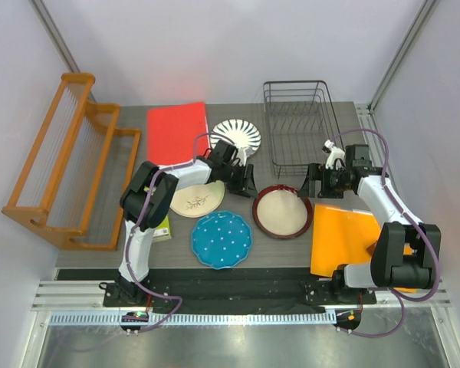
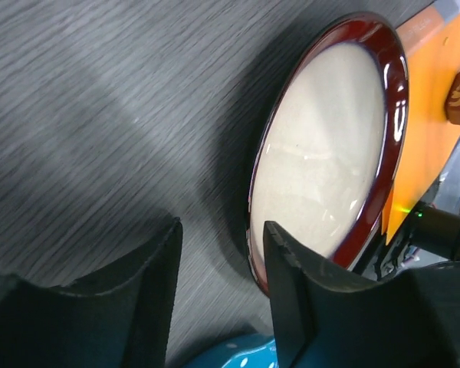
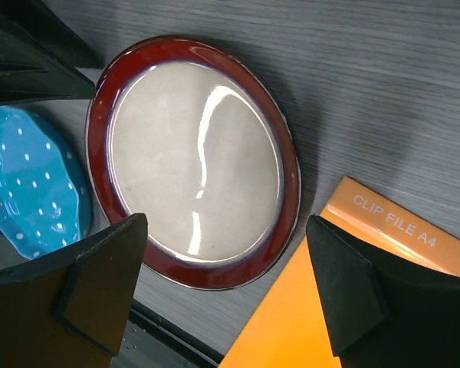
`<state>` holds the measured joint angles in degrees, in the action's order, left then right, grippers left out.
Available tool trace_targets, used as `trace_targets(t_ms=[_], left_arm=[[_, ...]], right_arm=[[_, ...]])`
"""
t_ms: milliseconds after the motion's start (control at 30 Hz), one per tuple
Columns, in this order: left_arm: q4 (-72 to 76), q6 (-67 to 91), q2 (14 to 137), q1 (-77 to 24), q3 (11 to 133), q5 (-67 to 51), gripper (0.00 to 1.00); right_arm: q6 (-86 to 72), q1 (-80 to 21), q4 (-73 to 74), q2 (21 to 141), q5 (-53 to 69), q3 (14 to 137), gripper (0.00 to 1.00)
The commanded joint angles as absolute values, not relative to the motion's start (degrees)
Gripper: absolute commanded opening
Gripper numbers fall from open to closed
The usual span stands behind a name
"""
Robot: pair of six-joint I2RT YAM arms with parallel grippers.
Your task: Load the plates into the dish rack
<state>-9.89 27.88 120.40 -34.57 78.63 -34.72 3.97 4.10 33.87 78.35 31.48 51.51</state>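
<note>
- The left pincer (image 2: 221,230) stands open at a middling gap, holding nothing. It is low over the surface (image 2: 100,92) and just beside the left rim of the dark-red-rimmed plate (image 2: 322,153). My guess is that it is lining up on that rim, since a plate lying flat offers only its edge to grip.
- The right pincer (image 3: 226,222) is spread wide and empty. It hovers at the plate's other side with its fingers framing the plate. Whether it means to steady the plate or take it, I cannot tell.
- The plate lies flat between the two arms, just beside the orange clip file (image 3: 330,307).
- The blue dotted plate (image 1: 221,239) lies near its front left. The cream twig plate (image 1: 197,199) is partly under the left arm. The black-petalled plate (image 1: 236,136) lies further back, beside the red sheet (image 1: 176,132).
- The dish rack (image 1: 299,123) sits at the far edge, just behind the red-rimmed plate, and I see no plate in it. All four are yet to be loaded, and the plate nearest the rack looks a sensible first pick.
- The glazed rim looks slick, so a shallow pinch could push the plate along the surface rather than lift it.
</note>
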Motion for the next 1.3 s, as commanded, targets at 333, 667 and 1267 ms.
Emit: trace_targets(t_ms=[333,667,1267], left_arm=[[-17.4,22.7,124.5,-35.8,83.5,-45.6,0.28],[-14.7,21.2,126.9,-31.2,81.2,-54.0,0.02],[-6.2,25.0,132.0,-28.9,82.2,-62.5,0.0]], right_arm=[[-2.6,5.7,32.8,74.0,28.5,49.4,0.9],[1.3,5.9,32.8,80.3,40.5,50.1,0.9],[-5.6,5.7,28.7,87.5,43.3,44.6,0.82]])
